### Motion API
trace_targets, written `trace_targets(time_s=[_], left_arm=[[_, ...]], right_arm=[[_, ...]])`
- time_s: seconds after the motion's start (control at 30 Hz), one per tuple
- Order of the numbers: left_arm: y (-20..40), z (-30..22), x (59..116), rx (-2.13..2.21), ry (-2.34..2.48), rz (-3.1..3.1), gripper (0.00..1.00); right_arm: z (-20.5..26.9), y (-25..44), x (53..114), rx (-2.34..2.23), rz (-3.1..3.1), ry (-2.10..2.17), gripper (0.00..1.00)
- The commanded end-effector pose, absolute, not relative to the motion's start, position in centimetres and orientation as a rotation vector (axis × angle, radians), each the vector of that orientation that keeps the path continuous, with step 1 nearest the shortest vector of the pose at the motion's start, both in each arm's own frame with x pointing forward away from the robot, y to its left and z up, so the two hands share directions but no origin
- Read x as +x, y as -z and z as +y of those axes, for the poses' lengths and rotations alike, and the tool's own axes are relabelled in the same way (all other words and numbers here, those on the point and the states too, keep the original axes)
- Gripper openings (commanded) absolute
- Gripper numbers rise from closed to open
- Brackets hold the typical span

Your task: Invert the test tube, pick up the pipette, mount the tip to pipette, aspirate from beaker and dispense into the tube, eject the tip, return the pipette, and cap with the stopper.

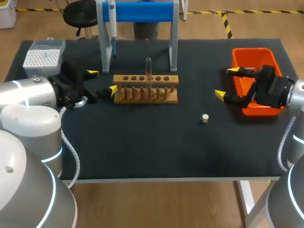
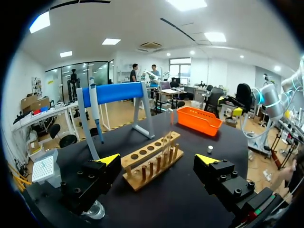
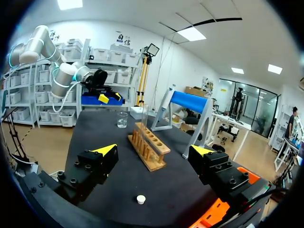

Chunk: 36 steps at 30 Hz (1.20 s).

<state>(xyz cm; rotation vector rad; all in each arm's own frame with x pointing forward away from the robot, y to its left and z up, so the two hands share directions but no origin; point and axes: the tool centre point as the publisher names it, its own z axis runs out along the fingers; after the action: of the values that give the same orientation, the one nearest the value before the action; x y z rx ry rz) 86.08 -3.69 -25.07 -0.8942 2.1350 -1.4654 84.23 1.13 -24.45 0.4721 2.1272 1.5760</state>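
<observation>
With our left gripper (image 1: 102, 81) and right gripper (image 1: 226, 82) both spread and empty, we judge an off-centre grasp could crack the test tube (image 1: 148, 69) or topple its rack (image 1: 146, 90).

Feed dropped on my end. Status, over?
Left gripper open, right gripper open, both empty. Test tube standing in rack, pipette on stand, stopper on table. Nothing blocking the tube.

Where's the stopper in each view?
Head: stopper on the mat, between rack and bin, nearer the camera.
Left wrist: stopper ahead of the left tool, between rack and bin.
Right wrist: stopper ahead of the right tool, short of the rack.
Shared landmark: the rack.
</observation>
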Motion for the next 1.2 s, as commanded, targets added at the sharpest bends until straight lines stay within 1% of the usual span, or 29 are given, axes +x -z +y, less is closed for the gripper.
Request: trace_targets(time_s=[0.03,0.27,0.93,1.2], left_arm=[[25.3,-3.6,86.0,-0.890,1.472,2.128,1.00],[25.3,-3.6,86.0,-0.890,1.472,2.128,1.00],[25.3,-3.6,86.0,-0.890,1.472,2.128,1.00],[25.3,-3.6,86.0,-0.890,1.472,2.128,1.00]], right_arm=[[1.2,24.4,84.2,0.473,2.127,-1.574,1.00],[1.2,24.4,84.2,0.473,2.127,-1.574,1.00],[7.2,22.2,88.0,0.057,2.220,-1.893,1.00],[10.5,22.2,90.2,0.015,2.262,-2.021,1.00]])
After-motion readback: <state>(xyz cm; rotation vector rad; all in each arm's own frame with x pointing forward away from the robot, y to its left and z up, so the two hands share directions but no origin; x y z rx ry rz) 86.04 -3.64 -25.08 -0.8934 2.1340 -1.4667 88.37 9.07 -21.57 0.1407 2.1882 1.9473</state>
